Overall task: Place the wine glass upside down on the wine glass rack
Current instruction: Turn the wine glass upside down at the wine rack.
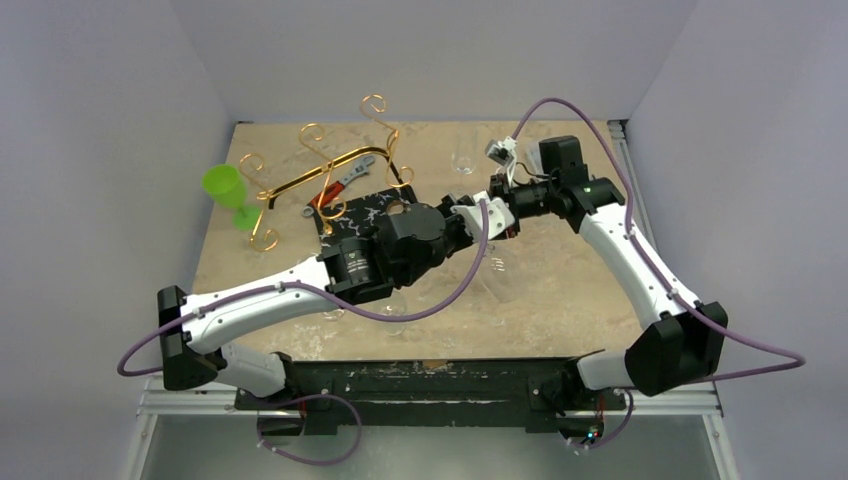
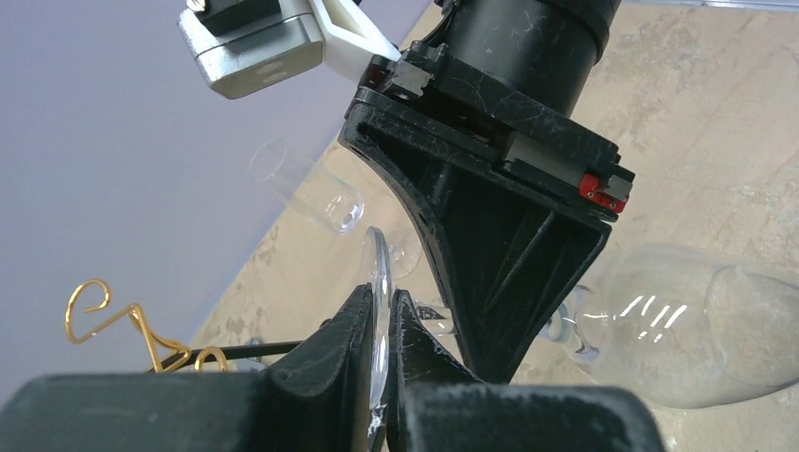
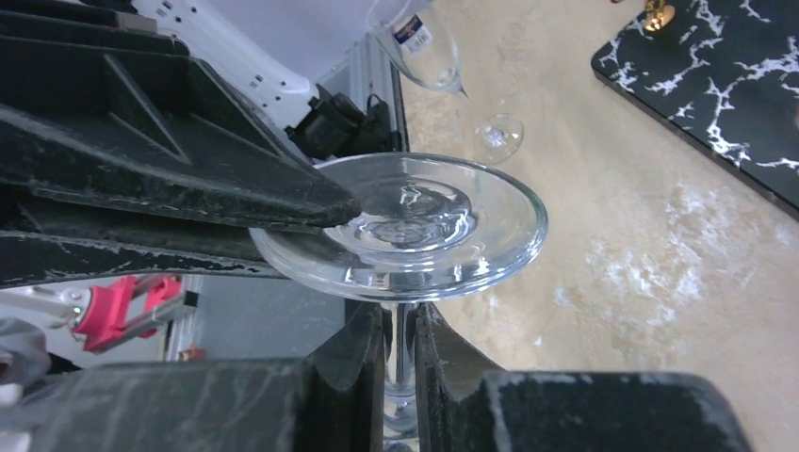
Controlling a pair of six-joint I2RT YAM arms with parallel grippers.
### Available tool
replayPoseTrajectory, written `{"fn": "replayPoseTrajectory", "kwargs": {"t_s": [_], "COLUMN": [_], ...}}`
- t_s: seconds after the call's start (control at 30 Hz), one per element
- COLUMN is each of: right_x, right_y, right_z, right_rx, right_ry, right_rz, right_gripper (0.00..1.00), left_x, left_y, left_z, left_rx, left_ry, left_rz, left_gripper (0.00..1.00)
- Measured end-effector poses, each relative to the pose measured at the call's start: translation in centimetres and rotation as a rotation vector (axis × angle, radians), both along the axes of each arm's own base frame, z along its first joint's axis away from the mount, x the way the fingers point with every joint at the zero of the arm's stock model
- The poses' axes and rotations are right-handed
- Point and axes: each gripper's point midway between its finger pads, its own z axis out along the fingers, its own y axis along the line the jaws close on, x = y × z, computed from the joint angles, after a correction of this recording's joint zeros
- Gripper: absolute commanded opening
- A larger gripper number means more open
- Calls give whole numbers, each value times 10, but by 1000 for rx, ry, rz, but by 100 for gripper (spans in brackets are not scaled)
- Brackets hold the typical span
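Risk: the clear stemmed wine glass [image 3: 405, 226] is gripped from two sides at once. Any disagreement between the arms is likely to be taken by the thin stem, which could snap, or by the foot rim, which could chip. The smooth stem may also turn in the pinch if the foot is let go too soon. The bowl, seen at lower right of the left wrist view, would then swing down. The curled loops of the thin gold wire wine glass rack [image 1: 320, 170], upper left of the top view, could be knocked on approach.

Jaws: the left gripper [image 2: 382, 311] is clamped almost together on the rim of the foot disc, seen edge-on. The right gripper [image 3: 400, 318] is drawn in narrowly on the stem just below the foot, both fingers against it.

Position: the glass is held above the table at centre of the top view, apparently tipped on its side. It is right of the rack and not touching it.
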Motion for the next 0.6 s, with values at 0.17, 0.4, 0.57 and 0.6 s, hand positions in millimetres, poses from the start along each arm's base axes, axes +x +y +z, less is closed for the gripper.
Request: {"fn": "replayPoseTrajectory", "kwargs": {"t_s": [0.17, 0.4, 0.57, 0.6], "right_x": [-4, -13, -14, -14], "right_y": [4, 3, 2, 2], "right_z": [-5, -15, -27, -27], "right_rx": [36, 44, 27, 27], "right_ry": [30, 43, 65, 64], "right_rz": [27, 30, 18, 18], "right_gripper": [0, 0, 0, 0], "left_x": [0, -13, -33, -36], "left_y": [1, 0, 18, 23], "left_z": [-6, -10, 13, 21], "left_rx": [20, -87, -253, -286], "left_ry": [7, 100, 158, 161], "left_rz": [13, 9, -16, -17], "left_gripper": [0, 58, 74, 77]}}
